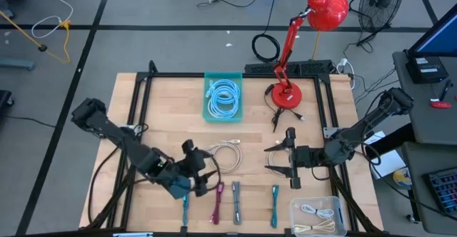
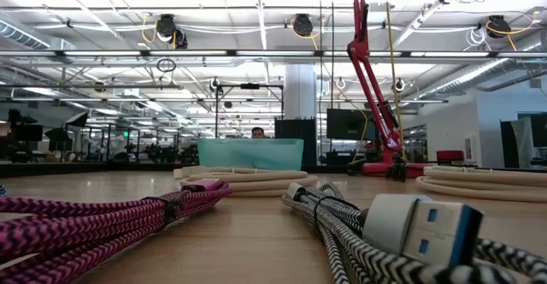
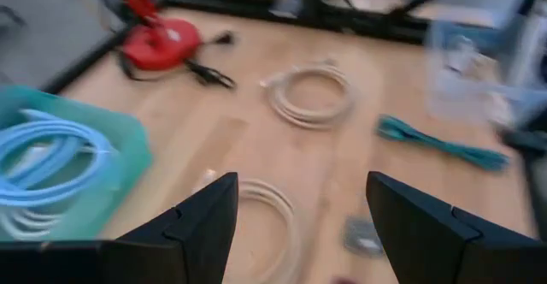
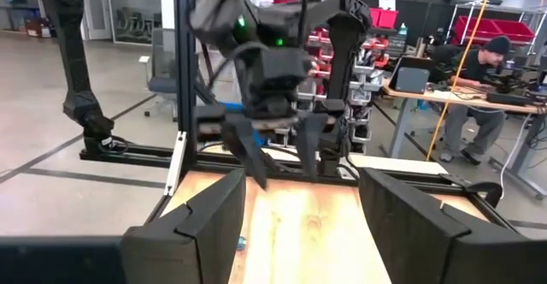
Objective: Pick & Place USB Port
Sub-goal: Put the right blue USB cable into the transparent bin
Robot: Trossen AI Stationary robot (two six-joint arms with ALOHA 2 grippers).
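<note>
Several bundled USB cables lie in a row near the table's near edge: blue, magenta, striped grey and teal. In the low view the magenta bundle and the striped cable's USB plug lie flat up close. A loose white coil rests on the wood. My left gripper hovers open above the near-left area, beside the coil. My right gripper is open right of the coil, facing the left gripper.
A teal bin holding light-blue cables sits toward the far edge. A red desk lamp stands to the bin's right. A clear bin with white cables sits at the near right corner. A black frame borders the table.
</note>
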